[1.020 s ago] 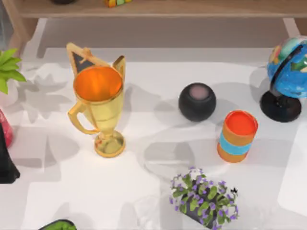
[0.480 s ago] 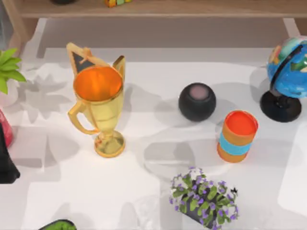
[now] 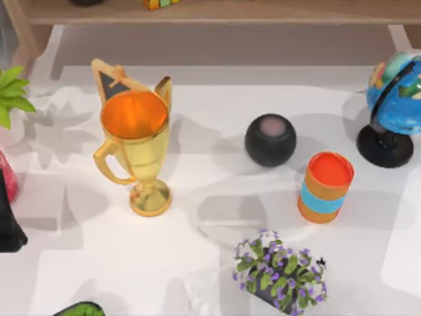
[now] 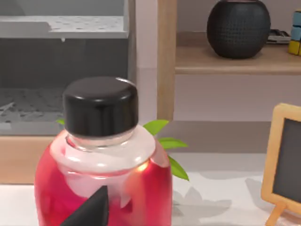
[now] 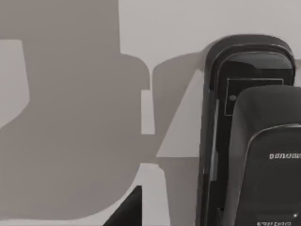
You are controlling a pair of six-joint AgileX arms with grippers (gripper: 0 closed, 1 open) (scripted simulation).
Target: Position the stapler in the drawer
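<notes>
**Stapler under right wrist camera, both claws unclear**

Right wrist view: black stapler lies flat on the pale bench, close below the camera. A dark claw tip shows at the frame edge; cannot tell whether the right claw is apart or together.

Left wrist view: red bottle with black cap sits just ahead, a dark fingertip before it; left claw state cannot be told.

Top view: gold trophy, black ball, orange cup, globe, flowers stand apart on the bench.

Glossy gold trophy, matt table
</notes>
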